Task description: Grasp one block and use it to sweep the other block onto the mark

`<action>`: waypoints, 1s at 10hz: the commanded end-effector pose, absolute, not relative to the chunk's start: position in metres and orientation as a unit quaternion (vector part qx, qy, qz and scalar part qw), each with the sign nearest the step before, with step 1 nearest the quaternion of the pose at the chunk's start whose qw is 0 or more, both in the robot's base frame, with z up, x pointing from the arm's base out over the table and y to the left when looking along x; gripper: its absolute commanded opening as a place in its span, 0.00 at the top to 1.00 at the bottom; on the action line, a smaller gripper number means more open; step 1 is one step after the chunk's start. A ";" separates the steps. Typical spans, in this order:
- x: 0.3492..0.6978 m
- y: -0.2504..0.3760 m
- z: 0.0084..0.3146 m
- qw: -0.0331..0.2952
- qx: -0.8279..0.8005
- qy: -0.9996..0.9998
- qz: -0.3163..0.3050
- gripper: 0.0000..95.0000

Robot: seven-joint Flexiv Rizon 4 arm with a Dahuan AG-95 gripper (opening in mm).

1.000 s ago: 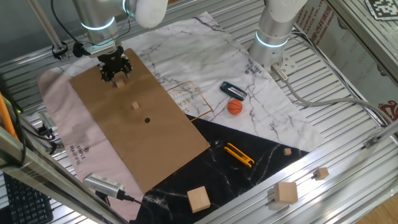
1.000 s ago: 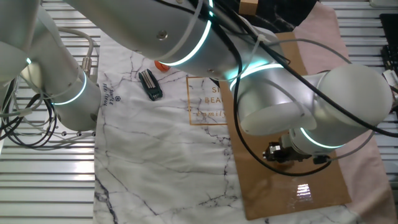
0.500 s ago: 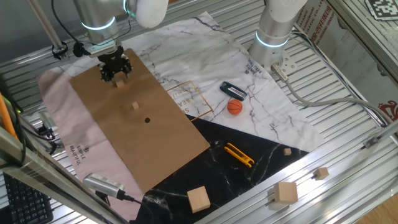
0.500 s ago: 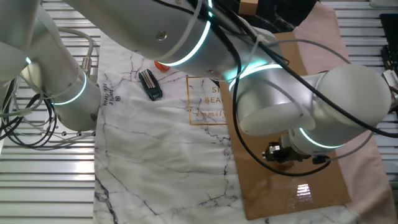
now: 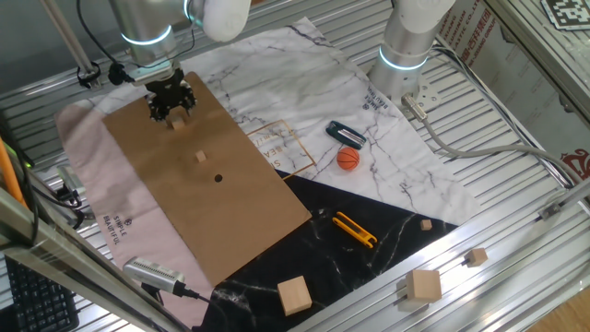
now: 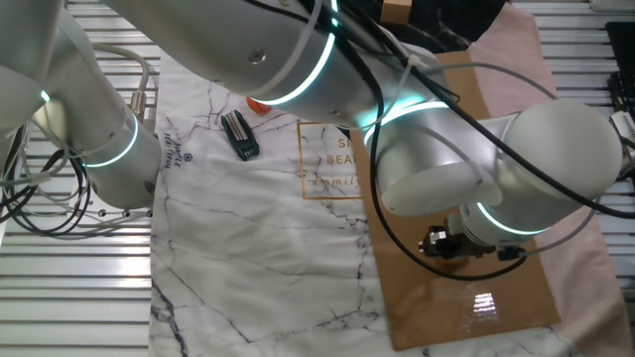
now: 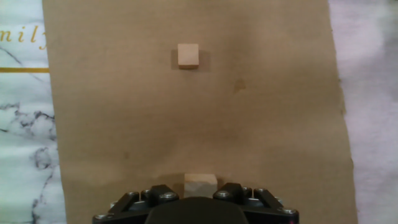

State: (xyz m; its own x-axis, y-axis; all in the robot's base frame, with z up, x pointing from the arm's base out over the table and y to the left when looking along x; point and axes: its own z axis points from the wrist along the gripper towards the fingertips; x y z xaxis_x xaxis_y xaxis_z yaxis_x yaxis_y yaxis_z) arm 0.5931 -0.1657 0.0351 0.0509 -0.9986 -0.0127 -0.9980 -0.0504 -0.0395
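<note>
The big silver arm hangs over the far end of the cardboard sheet, its gripper low above it. In the hand view one block sits between the fingers right at their tips; the jaws look closed to about its width, but whether they actually pinch it I cannot tell. The other block lies loose on the sheet, well apart from the gripper, and the mark sits just beyond it on roughly the same line.

The risks, as I judge them: a shallow hold could let the held cube twist or pop out on contact, and an off-centre push could spin the free cube aside — past the dot rather than onto it. The cardboard itself may slide, since it only rests on cloth.

That cloth is marbled white and black, wrinkled, spread over a slatted metal counter. An orange ball, a yellow tool and larger pale cubes lie clear of the sweep.
</note>
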 end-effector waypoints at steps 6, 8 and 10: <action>0.593 -0.166 0.035 0.021 -0.721 0.693 -0.008 0.40; 0.593 -0.166 0.035 0.022 -0.720 0.694 -0.006 0.40; 0.593 -0.166 0.035 0.019 -0.718 0.696 -0.009 0.40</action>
State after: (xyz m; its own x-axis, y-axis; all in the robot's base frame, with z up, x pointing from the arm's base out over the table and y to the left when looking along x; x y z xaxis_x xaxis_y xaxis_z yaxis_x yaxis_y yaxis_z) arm 0.5934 -0.1664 0.0350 0.0283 -0.9995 -0.0121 -0.9989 -0.0278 -0.0378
